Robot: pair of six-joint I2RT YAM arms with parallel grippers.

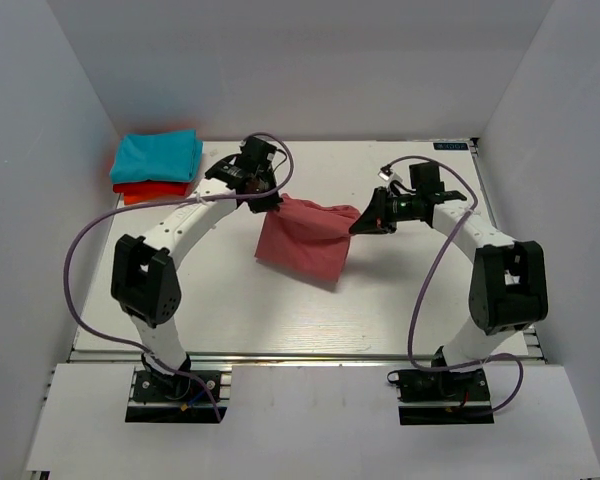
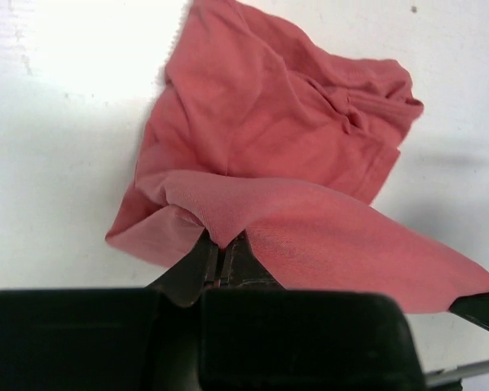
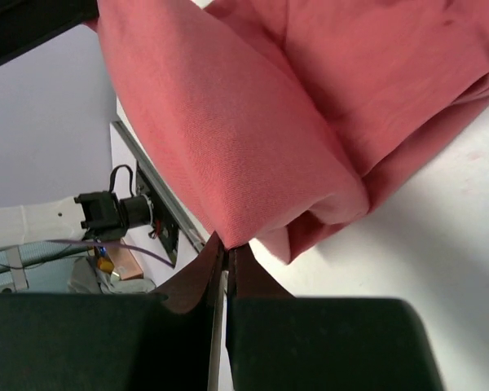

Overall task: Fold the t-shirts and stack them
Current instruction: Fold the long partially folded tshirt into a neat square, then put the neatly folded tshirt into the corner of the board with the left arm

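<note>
The salmon-pink t-shirt (image 1: 305, 240) hangs between my two grippers above the middle of the table, its lower part draped on the surface. My left gripper (image 1: 271, 203) is shut on its left top corner; in the left wrist view the cloth (image 2: 269, 147) is pinched between the fingers at my left gripper (image 2: 224, 243). My right gripper (image 1: 359, 221) is shut on the right top corner; the cloth (image 3: 269, 122) is pinched at my right gripper (image 3: 226, 244). The turquoise t-shirt (image 1: 157, 155) lies folded on the orange-red t-shirt (image 1: 145, 189) at the back left.
White walls enclose the table (image 1: 400, 300) on the left, back and right. Purple cables (image 1: 80, 250) loop beside both arms. The right arm's base and cable show in the right wrist view (image 3: 114, 210).
</note>
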